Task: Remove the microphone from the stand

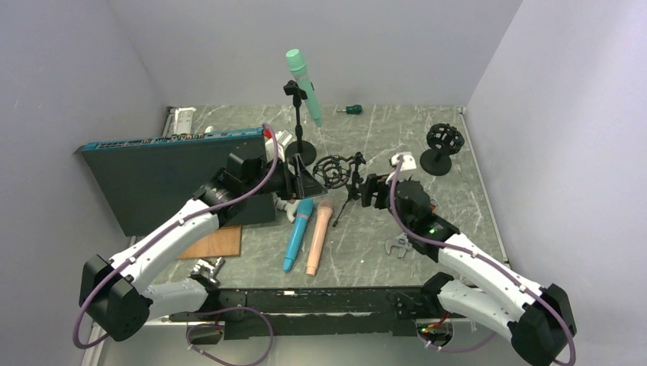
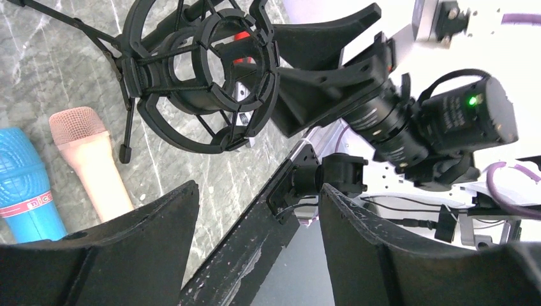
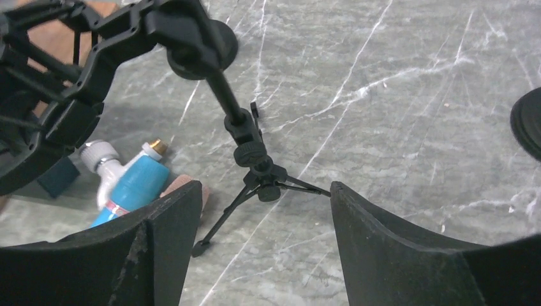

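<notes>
top external view: the grey marble table (image 1: 473, 221) carries a dark teal panel (image 1: 152, 171) at 9 o'clock, and both arms reach to its centre. the task's stand (image 1: 298, 126) is at 12 o'clock on a round base, with the mint microphone (image 1: 307, 90) clipped at its top, tilted, head up. neither arm is near it. the left gripper (image 2: 256, 197) is spread wide and empty at 9 o'clock of an empty shock mount (image 1: 333, 169). the right gripper (image 3: 265, 191) is equally wide and empty at its 3 o'clock. a blue microphone (image 1: 298, 232) and a pink microphone (image 1: 318, 238) lie loose at 6 o'clock. i judge nothing is begun. i'd send one arm towards 12 o'clock to pin the stand's base, close the other on the mint body below the clip, and draw it along its own axis, not sideways, lest the stand tip.
</notes>
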{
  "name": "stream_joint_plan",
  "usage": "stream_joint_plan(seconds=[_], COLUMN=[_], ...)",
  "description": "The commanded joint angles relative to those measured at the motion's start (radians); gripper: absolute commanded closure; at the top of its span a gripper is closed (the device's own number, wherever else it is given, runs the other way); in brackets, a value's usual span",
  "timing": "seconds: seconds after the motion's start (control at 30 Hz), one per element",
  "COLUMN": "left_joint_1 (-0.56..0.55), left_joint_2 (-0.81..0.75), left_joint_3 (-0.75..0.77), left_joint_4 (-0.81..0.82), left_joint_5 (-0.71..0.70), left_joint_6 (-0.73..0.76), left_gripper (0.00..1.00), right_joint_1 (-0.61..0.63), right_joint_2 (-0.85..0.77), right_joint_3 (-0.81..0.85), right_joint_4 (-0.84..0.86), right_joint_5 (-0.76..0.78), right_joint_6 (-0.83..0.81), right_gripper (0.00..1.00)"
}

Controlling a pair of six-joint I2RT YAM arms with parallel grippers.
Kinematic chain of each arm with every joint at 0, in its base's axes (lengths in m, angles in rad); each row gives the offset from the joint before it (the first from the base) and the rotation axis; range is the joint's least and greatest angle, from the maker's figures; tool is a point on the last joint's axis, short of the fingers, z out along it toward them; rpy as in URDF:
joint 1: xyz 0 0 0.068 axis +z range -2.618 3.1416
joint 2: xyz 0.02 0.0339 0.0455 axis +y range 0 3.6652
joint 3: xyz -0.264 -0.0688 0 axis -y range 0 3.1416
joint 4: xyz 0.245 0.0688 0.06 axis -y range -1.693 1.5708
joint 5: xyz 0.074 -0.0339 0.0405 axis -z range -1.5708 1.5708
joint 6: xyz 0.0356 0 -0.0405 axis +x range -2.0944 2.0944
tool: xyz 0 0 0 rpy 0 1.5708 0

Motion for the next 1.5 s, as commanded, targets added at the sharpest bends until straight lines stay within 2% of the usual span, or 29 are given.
stream_joint_plan(seconds=[0.0, 0.17, 0.33, 0.47, 0.67, 0.9, 1.13, 1.33, 1.47], left_joint_1=[-0.003, -0.003, -0.003, -0.003, -0.002, -0.003, -0.003, -0.003, -0.003], left_joint_2=[-0.04, -0.073, -0.128, -0.158, -0.18, -0.187, -0.175, -0.197, -0.203], left_joint_3=[0.009, 0.051, 0.076, 0.088, 0.086, 0.07, 0.087, 0.098, 0.115], left_joint_4=[-0.007, -0.058, -0.122, -0.158, -0.179, -0.188, -0.186, -0.215, -0.239], left_joint_5=[-0.011, -0.031, -0.076, -0.105, -0.115, -0.124, -0.112, -0.142, -0.155], left_joint_6=[0.036, 0.063, 0.1, 0.116, 0.124, 0.132, 0.134, 0.154, 0.171], left_gripper=[0.26, 0.24, 0.22, 0.21, 0.21, 0.21, 0.21, 0.21, 0.21], right_joint_1=[-0.137, -0.184, -0.184, -0.185, -0.182, -0.184, -0.183, -0.184, -0.184], right_joint_2=[-0.006, 0.029, 0.108, 0.187, 0.284, 0.291, 0.283, 0.279, 0.208], right_joint_3=[0.151, 0.34, 0.501, 0.557, 0.487, 0.345, 0.406, 0.516, 0.454], right_joint_4=[-0.224, -0.311, -0.341, -0.315, -0.26, -0.195, -0.219, -0.343, -0.317], right_joint_5=[-0.237, -0.353, -0.381, -0.365, -0.361, -0.303, -0.322, -0.322, -0.368], right_joint_6=[0.172, 0.173, 0.141, 0.111, 0.111, 0.135, 0.138, 0.181, 0.238], right_gripper=[0.23, 0.19, 0.16, 0.16, 0.16, 0.16, 0.16, 0.14, 0.14])
